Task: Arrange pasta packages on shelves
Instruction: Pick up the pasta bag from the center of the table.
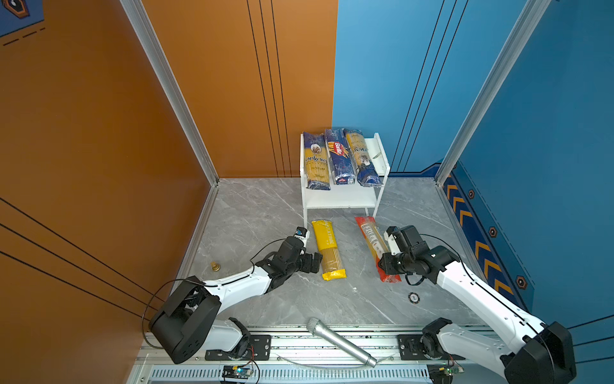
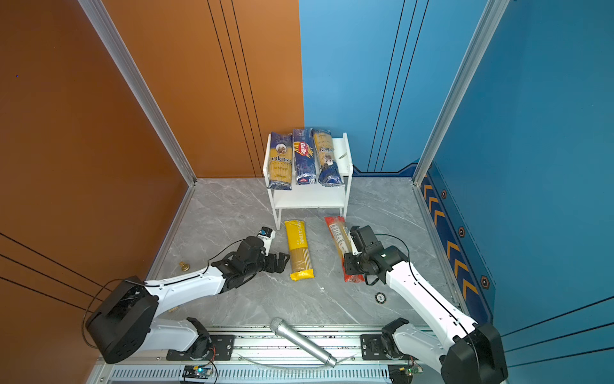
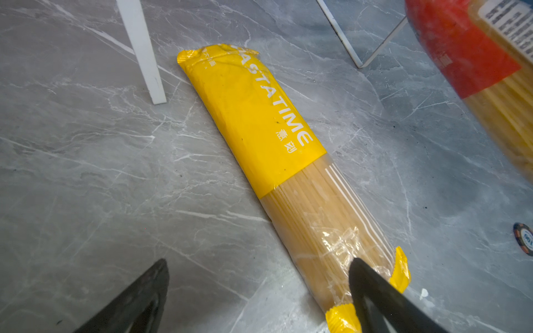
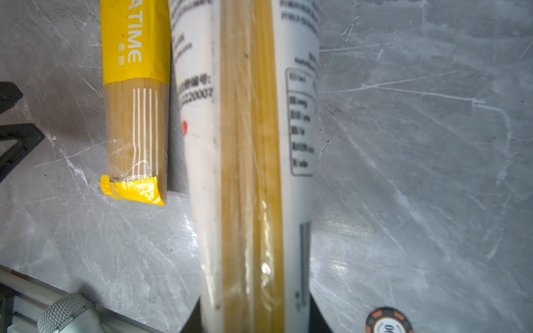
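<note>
Between the right gripper's (image 1: 384, 264) jaws lies the red-and-clear bag (image 1: 370, 236): they are clamped on its half nearer the arm, and the rest of the bag runs out ahead of the gripper towards the shelves (image 1: 342, 199). The held part of the bag is off the grey table (image 1: 259, 216). Across from it, the left gripper (image 1: 315, 262) stands with jaws wide apart at the near end of the yellow bag (image 1: 327, 247). In the left wrist view one finger (image 3: 372, 285) lies over the bag's clear end and the other finger (image 3: 144, 291) is off to its side above bare table. The yellow bag lies flat between the two grippers, also pointing at the shelves. Ahead of both grippers, the top board carries three bags side by side: an ankara bag (image 1: 316, 163) on the left arm's side, the Barilla bag (image 1: 339, 156) in the middle, a second ankara bag (image 1: 361, 156) beside it. Behind the right gripper sits a poker chip (image 1: 413, 297), and farther back a silver microphone (image 1: 339, 342) lies by the arm bases.
</note>
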Action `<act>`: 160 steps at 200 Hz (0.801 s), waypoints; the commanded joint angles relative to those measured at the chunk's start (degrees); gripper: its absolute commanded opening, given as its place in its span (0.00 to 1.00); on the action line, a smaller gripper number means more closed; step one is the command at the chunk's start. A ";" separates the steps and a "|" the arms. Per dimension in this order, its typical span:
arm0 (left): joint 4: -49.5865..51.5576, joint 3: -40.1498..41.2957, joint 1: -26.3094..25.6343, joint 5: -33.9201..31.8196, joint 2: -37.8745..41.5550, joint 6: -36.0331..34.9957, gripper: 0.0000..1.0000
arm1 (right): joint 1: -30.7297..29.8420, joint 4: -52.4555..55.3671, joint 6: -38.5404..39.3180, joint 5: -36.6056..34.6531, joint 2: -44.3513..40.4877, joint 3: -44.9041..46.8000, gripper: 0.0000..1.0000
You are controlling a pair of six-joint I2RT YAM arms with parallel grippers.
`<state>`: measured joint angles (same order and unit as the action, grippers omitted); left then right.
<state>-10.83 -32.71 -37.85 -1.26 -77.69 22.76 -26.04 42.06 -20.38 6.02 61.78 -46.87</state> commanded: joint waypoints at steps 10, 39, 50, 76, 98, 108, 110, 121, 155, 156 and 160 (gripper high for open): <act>-0.40 -0.95 -0.55 0.45 -0.01 -0.53 0.98 | 0.91 1.84 2.46 1.59 -3.48 -5.12 0.00; -0.42 -0.94 -0.55 0.47 0.08 -0.53 0.98 | 0.90 2.86 3.42 4.65 -5.77 -6.53 0.00; -0.38 -0.99 -0.55 0.49 -0.03 -0.44 0.98 | 0.93 2.85 3.21 5.45 -6.58 -7.16 0.00; -0.47 -1.04 -0.52 0.53 -0.09 -0.35 0.98 | 0.94 2.63 2.50 7.53 -7.80 -8.82 0.00; -0.40 -1.13 -0.56 0.73 -0.10 -0.29 0.98 | 0.88 1.73 1.31 8.88 -8.53 -9.35 0.00; -0.46 -1.27 -0.56 0.80 -0.10 -0.37 0.98 | 0.91 0.71 0.41 9.69 -9.01 -9.29 0.00; -0.45 -1.25 -0.56 0.81 -0.14 -0.36 0.98 | 0.88 0.45 0.25 9.90 -9.03 -9.22 0.00; -0.45 -1.30 -0.56 0.89 -0.09 -0.37 0.98 | 0.66 -1.45 -0.95 10.82 -9.18 -8.75 0.00; -0.47 -1.47 -0.59 0.99 -0.31 -0.35 0.98 | -1.25 -7.68 -3.74 10.47 -8.22 -7.75 0.00; -0.44 -1.48 -0.62 0.99 -0.29 -0.35 0.98 | -1.32 -7.82 -3.81 10.44 -8.15 -7.73 0.00; -0.38 -1.50 -0.64 0.99 -0.27 -0.35 0.98 | -1.64 -8.50 -4.06 10.23 -7.92 -7.78 0.00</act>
<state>-10.96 -32.71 -37.87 -1.21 -77.69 22.76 -26.20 46.35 -22.11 15.07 54.61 -52.88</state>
